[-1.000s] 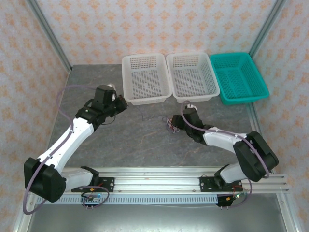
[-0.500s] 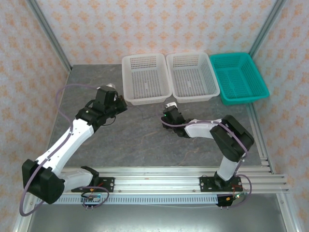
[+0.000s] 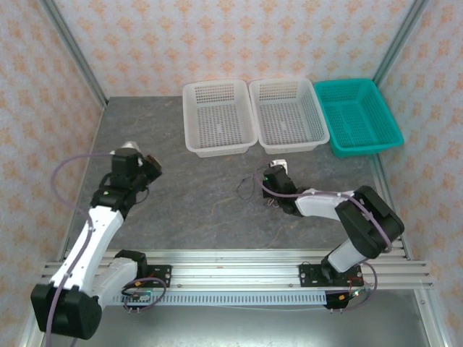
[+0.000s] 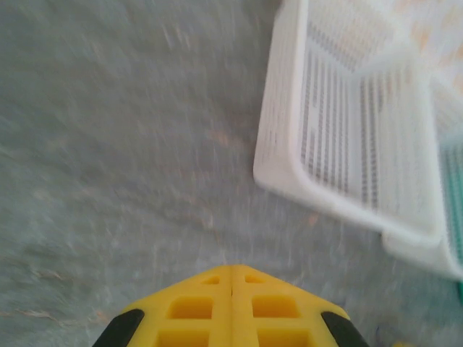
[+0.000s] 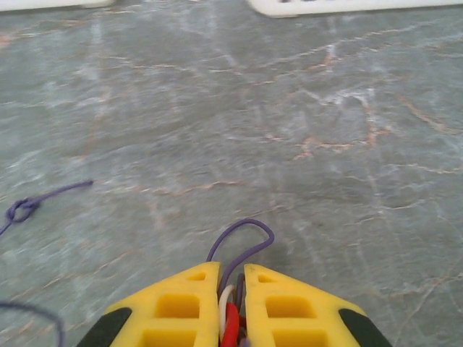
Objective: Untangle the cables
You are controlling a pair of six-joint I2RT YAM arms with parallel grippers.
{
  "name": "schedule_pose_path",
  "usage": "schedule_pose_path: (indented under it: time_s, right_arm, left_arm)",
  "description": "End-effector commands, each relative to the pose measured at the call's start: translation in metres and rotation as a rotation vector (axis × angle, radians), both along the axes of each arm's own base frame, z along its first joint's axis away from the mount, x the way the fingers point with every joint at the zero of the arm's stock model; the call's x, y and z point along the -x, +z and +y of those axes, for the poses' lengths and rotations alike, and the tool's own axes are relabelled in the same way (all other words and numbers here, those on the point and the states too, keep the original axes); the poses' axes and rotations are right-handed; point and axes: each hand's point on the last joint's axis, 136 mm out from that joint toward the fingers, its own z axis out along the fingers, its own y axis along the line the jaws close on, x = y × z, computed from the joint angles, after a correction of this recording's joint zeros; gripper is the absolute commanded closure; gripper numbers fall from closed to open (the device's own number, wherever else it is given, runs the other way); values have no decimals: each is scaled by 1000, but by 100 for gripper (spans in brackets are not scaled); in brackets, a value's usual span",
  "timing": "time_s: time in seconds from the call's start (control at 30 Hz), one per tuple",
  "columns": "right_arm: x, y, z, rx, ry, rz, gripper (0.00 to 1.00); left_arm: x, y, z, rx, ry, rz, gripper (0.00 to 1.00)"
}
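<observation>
The cables are thin purple, white and red wires. In the right wrist view my right gripper [image 5: 231, 269] is shut on the cables [image 5: 230, 318], and a purple loop [image 5: 244, 235] sticks out past the yellow fingertips. A purple strand with a small knot [image 5: 22, 210] lies on the table to the left. From above, the right gripper [image 3: 268, 186] sits mid-table with the cables [image 3: 246, 188] looping out to its left. My left gripper [image 3: 153, 164] hangs over the left of the table, far from the cables. In its wrist view the left gripper [image 4: 231, 269] is shut with nothing between the fingers.
Two white baskets [image 3: 217, 119] [image 3: 288, 116] and a teal basket [image 3: 358, 116] stand in a row at the back. The near white basket [image 4: 347, 130] lies ahead and to the right of the left gripper. A thin wire [image 3: 278, 233] loops out to the right gripper's left.
The left arm has swung toward the front and leftward, away from the white basket. The right gripper has closed, and the cables now trail out to its left.
</observation>
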Motion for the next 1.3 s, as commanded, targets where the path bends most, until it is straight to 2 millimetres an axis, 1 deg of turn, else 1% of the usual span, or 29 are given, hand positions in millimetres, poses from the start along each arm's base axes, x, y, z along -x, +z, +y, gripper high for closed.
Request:
schedule_pose_path:
  time_s: [0.0, 0.03, 0.07, 0.13, 0.2, 0.23, 0.3, 0.33, 0.37, 0.47, 0.53, 0.63, 0.73, 0.8, 0.87, 0.9, 0.93, 0.97, 1.03, 1.07, 1.13, 1.2, 1.27]
  right_arm:
    - [4, 34, 25, -60, 172, -67, 100]
    - [6, 44, 35, -80, 239, -87, 100]
    - [10, 52, 44, -95, 306, -100, 100]
    - [16, 68, 58, -126, 407, -133, 100]
    - [18, 78, 63, -128, 448, -151, 100]
    - [17, 82, 63, -124, 451, -158, 100]
    - [16, 87, 62, -112, 452, -166, 100]
    - [16, 89, 62, -109, 454, -165, 100]
    - [16, 91, 63, -112, 458, -164, 100]
    - [21, 95, 68, -133, 484, -154, 100]
    - [25, 97, 70, -149, 495, -152, 100]
    - [31, 99, 72, -166, 507, -145, 100]
    - [37, 98, 77, -182, 529, -126, 100]
    - [38, 97, 77, -183, 528, -120, 100]
    - [38, 96, 77, -179, 524, -120, 100]
    - [38, 96, 77, -177, 518, -119, 100]
    - [37, 96, 76, -175, 512, -122, 100]
    - [36, 95, 74, -170, 495, -123, 100]
    - [27, 89, 63, -150, 412, -126, 88]
    - [23, 83, 57, -137, 359, -123, 85]
    - [15, 63, 37, -70, 246, -107, 79]
    - [9, 38, 14, 0, 111, -64, 77]
    - [8, 17, -1, 20, 25, 1, 76]
  left_arm:
    - [-5, -3, -55, -16, -243, -80, 93]
    - [-5, 1, -71, -33, -309, -114, 87]
    - [-5, 9, -86, -55, -386, -166, 80]
    - [-1, 34, -122, -101, -546, -307, 67]
    - [12, 53, -158, -191, -732, -444, 57]
    - [20, 60, -175, -258, -828, -518, 55]
    - [31, 62, -201, -356, -949, -599, 52]
    - [30, 60, -210, -378, -983, -608, 52]
    - [26, 57, -215, -380, -996, -596, 52]
    - [17, 42, -241, -345, -1080, -535, 50]
    - [10, 34, -255, -340, -1103, -517, 49]
    - [-1, 22, -268, -353, -1106, -500, 50]
    - [-1, 18, -284, -335, -1158, -500, 51]
    - [-1, 16, -293, -323, -1179, -507, 56]
    - [-2, 13, -297, -318, -1183, -503, 66]
    - [-4, 11, -298, -317, -1178, -498, 78]
    - [-5, 10, -298, -318, -1174, -493, 100]
    - [-6, 11, -297, -319, -1163, -491, 100]
    - [-8, 17, -293, -315, -1123, -505, 100]
    - [-8, 24, -290, -306, -1094, -527, 100]
    - [-9, 43, -281, -284, -1026, -577, 100]
    - [-10, 64, -266, -255, -948, -616, 100]
    - [-12, 81, -249, -251, -873, -632, 100]
